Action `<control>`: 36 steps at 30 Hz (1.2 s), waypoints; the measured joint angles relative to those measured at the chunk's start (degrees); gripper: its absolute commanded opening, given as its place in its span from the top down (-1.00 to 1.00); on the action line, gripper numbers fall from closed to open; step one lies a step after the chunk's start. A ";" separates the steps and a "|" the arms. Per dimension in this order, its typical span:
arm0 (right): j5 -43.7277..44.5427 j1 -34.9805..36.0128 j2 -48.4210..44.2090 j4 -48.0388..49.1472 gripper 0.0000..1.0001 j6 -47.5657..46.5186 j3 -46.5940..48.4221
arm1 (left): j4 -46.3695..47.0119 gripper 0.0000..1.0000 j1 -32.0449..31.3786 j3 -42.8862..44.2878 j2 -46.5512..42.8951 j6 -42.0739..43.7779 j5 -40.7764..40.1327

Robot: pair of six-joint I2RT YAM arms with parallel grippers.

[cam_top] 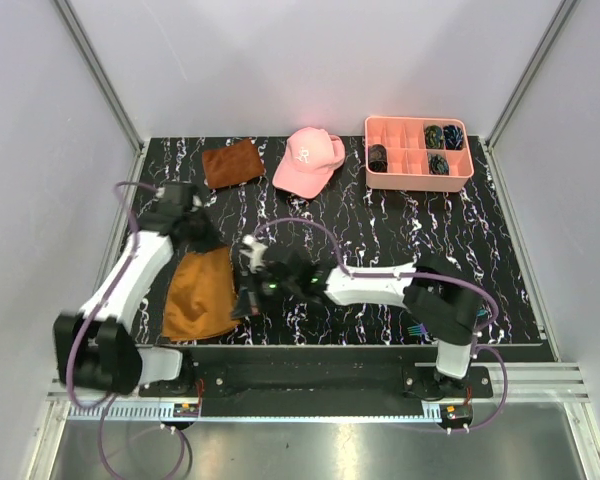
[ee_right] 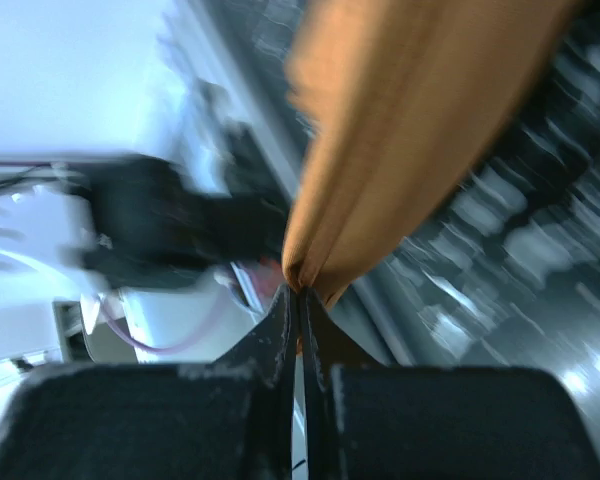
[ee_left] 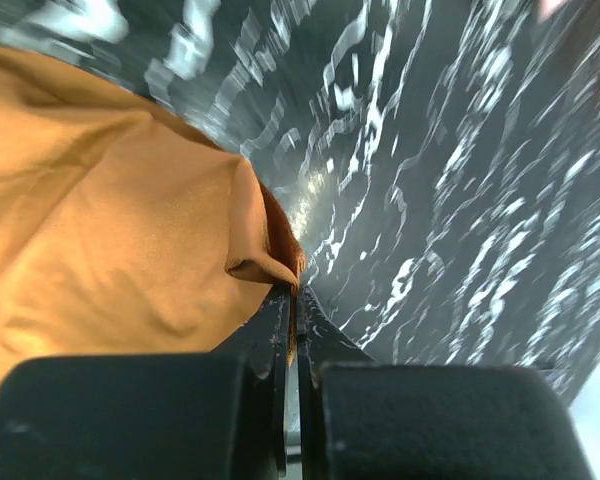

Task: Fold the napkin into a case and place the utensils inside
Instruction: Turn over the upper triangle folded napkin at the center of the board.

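Note:
The orange-brown napkin point(cam_top: 200, 292) is held up over the table's front left, one flap doubled over. My left gripper point(cam_top: 211, 247) is shut on its far right corner; in the left wrist view the cloth point(ee_left: 110, 230) spreads left from the pinched fold at the gripper point(ee_left: 298, 288). My right gripper point(cam_top: 243, 300) is shut on the napkin's right edge, lower down. In the blurred right wrist view the cloth point(ee_right: 410, 130) hangs taut from the gripper point(ee_right: 300, 290). Thin iridescent utensils point(cam_top: 413, 328) lie near the front edge, beside the right arm's base.
A pink cap point(cam_top: 308, 160) sits at the back centre. Left of it lies a smaller rust-brown cloth point(cam_top: 232, 162). A pink compartment tray point(cam_top: 418, 170) with dark items stands at the back right. The right arm stretches across the table's front middle.

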 measured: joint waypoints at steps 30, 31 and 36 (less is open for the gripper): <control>-0.13 -10.25 -9.88 12.76 0.59 4.22 -34.84 | 18.40 -0.06 -21.33 8.20 32.46 -6.99 -3.39; -0.57 -10.19 -10.16 11.54 0.36 4.26 -35.17 | 19.78 -0.19 -21.29 8.87 32.46 -6.99 -3.50; -0.83 -10.21 -14.21 7.08 -0.21 4.98 -35.56 | 22.43 -0.33 -21.24 10.93 29.57 -5.44 -2.10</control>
